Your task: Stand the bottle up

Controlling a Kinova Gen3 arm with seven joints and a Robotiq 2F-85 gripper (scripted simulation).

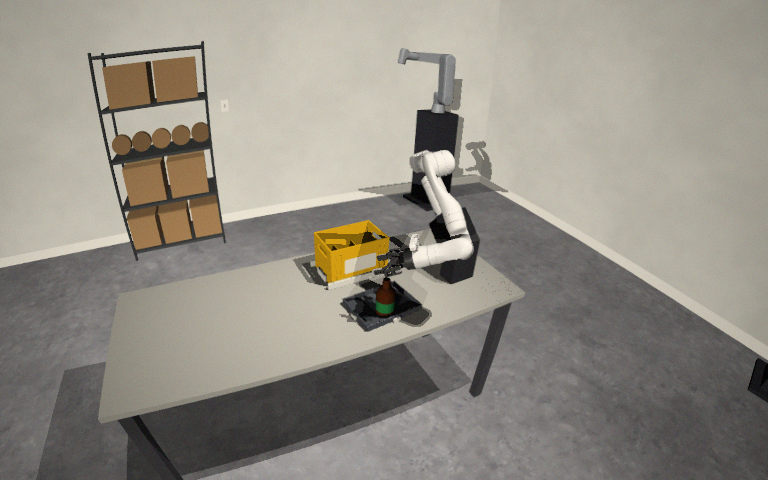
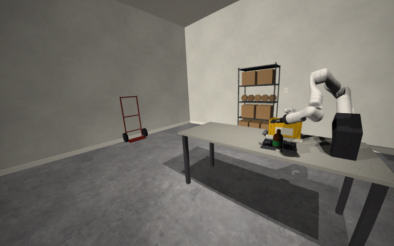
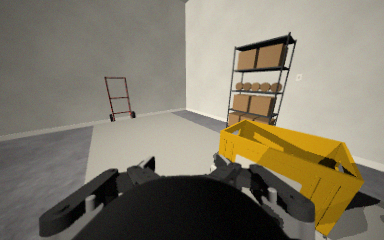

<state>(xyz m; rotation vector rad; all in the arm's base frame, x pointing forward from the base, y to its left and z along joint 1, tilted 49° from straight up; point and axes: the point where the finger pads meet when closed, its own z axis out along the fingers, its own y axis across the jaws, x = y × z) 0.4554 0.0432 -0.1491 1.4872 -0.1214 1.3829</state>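
Note:
The brown bottle (image 1: 385, 292) (image 2: 278, 136) with a green label stands upright on the dark tray (image 1: 368, 324) (image 2: 286, 149). The bottle is not visible in the wrist view. My gripper (image 1: 380, 264) (image 2: 273, 121) (image 3: 186, 162) is open, its fingers spread wide and with nothing between them. It is held level above the bottle's neck, clear of it in the exterior view. The yellow crate (image 1: 334, 267) (image 2: 296, 132) (image 3: 265, 159) stands upright behind the tray, to the right in the wrist view.
The crate's near wall is close beside my gripper. The table (image 1: 226, 339) (image 2: 220, 135) (image 3: 125, 150) extends to the left of the tray, and its front edge runs near the tray. The shelf rack (image 1: 212, 169) (image 2: 238, 95) (image 3: 232, 80) and a red hand truck (image 2: 130, 116) (image 3: 119, 98) stand far off.

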